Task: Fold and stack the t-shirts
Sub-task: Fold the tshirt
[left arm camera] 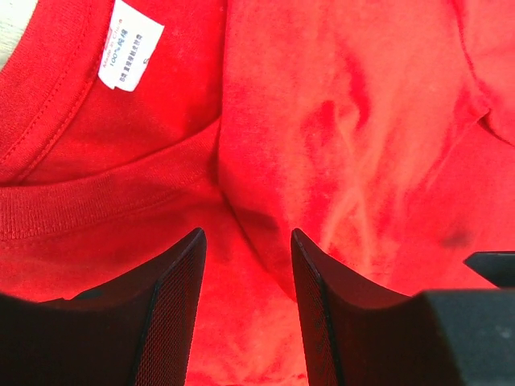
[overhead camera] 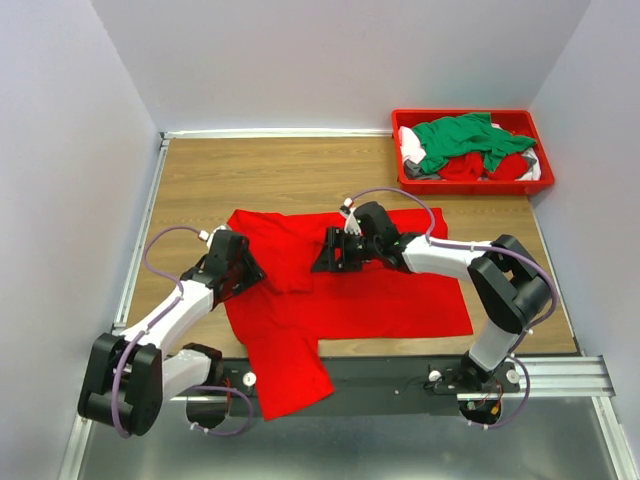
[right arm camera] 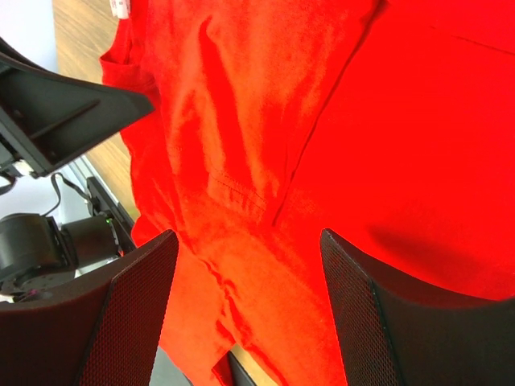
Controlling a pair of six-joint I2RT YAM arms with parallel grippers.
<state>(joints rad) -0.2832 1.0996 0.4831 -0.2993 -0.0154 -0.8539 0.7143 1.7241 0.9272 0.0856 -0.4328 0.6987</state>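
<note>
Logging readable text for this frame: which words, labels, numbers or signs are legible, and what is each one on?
"100%": start of the print on the white neck tag inside the collar of the red t-shirt, printed sideways in the left wrist view.
Rest of that tag: too small and blurred to read.
Red bin, other views: no text visible.

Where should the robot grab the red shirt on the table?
Probably the sleeve draping past the table's near edge, pinched from the near side. There the cloth leaves the wood, so a finger can get underneath; the rest of the red t-shirt lies on the table.
</note>
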